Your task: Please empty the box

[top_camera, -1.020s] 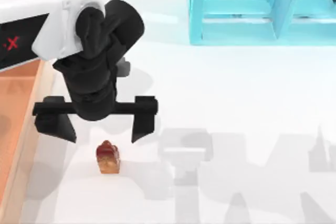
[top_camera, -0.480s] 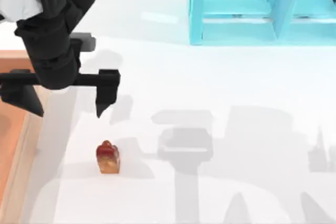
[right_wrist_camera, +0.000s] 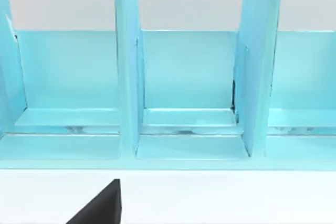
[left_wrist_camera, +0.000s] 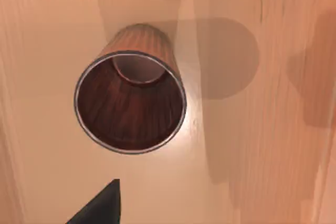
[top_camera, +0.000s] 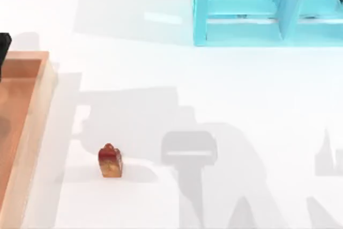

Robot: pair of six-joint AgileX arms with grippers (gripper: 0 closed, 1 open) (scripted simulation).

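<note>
The box (top_camera: 33, 115), with a light tan rim and an orange-brown floor, lies at the table's left edge. A black part of my left arm (top_camera: 2, 52) shows just above the box's far corner. In the left wrist view a wooden cup (left_wrist_camera: 131, 108) with a dark brown inside stands upright on the box floor (left_wrist_camera: 262, 129). One black fingertip (left_wrist_camera: 100, 207) of my open left gripper hangs above the floor beside the cup, holding nothing. A small red-topped amber piece (top_camera: 110, 161) stands on the white table to the right of the box.
A turquoise shelf unit (top_camera: 252, 9) stands at the back right. My right arm is parked facing the shelf unit's compartments (right_wrist_camera: 189, 77), one black fingertip (right_wrist_camera: 100, 207) in view. Arm shadows fall across the white table.
My left arm has swung left, from above the small red-topped piece to over the box, leaving most of the top view. The piece has stayed in place.
</note>
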